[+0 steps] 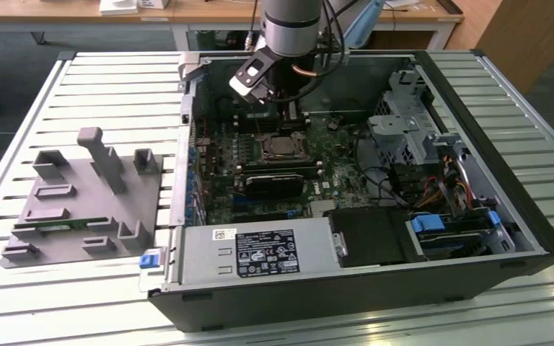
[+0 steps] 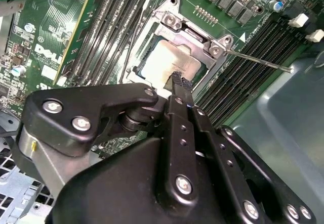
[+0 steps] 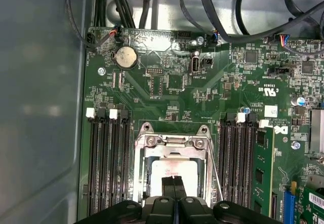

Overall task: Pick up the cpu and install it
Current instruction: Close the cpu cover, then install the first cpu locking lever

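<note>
The cpu [image 3: 174, 169] is seen lying flat inside the socket frame [image 3: 174, 140] on the motherboard [image 3: 167, 87]. It sits in the middle of the open computer case [image 1: 354, 295], between two banks of memory slots [image 3: 109, 153]. The gripper [image 3: 173, 182] is held directly over it, with its fingers pressed together and no gap visible between them. Nothing appears to be pinched.

The step in hand is judged to be seating the chip. It would be done best by keeping any pressure light and straight down on the middle of the metal plate. Sideways drag should be avoided, since the chip could be skewed in its frame. The thin retention lever [image 2: 258, 61] sticks out beside the socket and should be kept clear of the fingers.

Whether the fingertips actually touch the plate cannot be told. In both wrist views one side of the socket is covered by the gripper's body. Part of the chip's plate is covered by the fingertips too, so its fit at those edges is not shown. In the exterior view the cpu [image 1: 279, 148] is made out as a small grey square inside its socket frame.
</note>
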`<state>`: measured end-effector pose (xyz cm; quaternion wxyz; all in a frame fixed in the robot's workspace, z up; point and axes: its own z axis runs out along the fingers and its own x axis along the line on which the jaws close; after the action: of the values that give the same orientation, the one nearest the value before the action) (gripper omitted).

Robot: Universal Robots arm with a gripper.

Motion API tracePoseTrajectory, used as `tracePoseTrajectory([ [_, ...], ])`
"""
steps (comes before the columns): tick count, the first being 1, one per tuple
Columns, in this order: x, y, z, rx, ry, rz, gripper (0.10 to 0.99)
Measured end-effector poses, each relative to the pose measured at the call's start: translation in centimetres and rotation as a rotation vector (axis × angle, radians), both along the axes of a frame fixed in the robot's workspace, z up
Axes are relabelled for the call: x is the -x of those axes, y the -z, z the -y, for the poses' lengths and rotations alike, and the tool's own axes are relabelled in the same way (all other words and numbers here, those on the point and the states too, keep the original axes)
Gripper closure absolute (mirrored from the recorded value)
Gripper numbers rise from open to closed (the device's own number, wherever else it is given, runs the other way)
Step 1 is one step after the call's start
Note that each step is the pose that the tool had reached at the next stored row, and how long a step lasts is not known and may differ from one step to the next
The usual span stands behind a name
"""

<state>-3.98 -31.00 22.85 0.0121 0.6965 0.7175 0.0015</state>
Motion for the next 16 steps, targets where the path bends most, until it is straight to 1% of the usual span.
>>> tracePoseTrajectory([
  [8,0.05,0.03,0.0,0.0,0.0,-0.0001,0.98],
  [16,0.05,-0.77,0.0,0.0,0.0,0.0,0.98],
])
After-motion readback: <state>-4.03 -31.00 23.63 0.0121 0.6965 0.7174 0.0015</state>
